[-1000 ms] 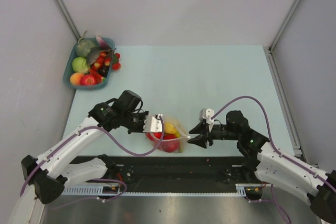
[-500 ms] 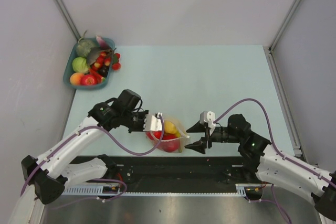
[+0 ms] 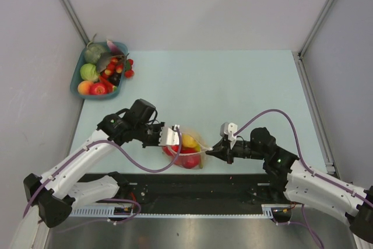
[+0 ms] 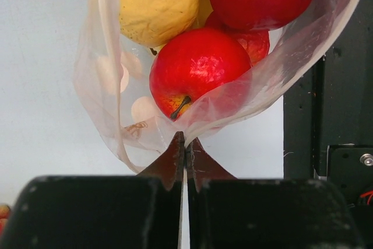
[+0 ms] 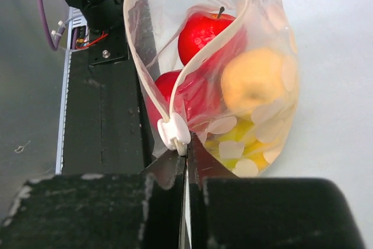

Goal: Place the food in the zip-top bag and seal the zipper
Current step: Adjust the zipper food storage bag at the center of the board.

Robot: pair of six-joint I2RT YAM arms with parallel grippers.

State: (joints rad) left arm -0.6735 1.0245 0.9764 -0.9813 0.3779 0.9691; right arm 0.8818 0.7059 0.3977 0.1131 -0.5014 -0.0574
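The pale bench lies between grey walls, with a blue basket of spare toys far beyond the left pincer. That pincer is closed on one end of the zip-top bag. The food, red apples and a yellow fruit, sits inside, just ahead of its tips. Half a second ago the right pincer stood wide. Now it is closed on the other end of the mouth, directly under the white slider. I judge that filling is done and closing can begin. The zipper gapes open. Whether the tips catch the slider or only film is hard to see.
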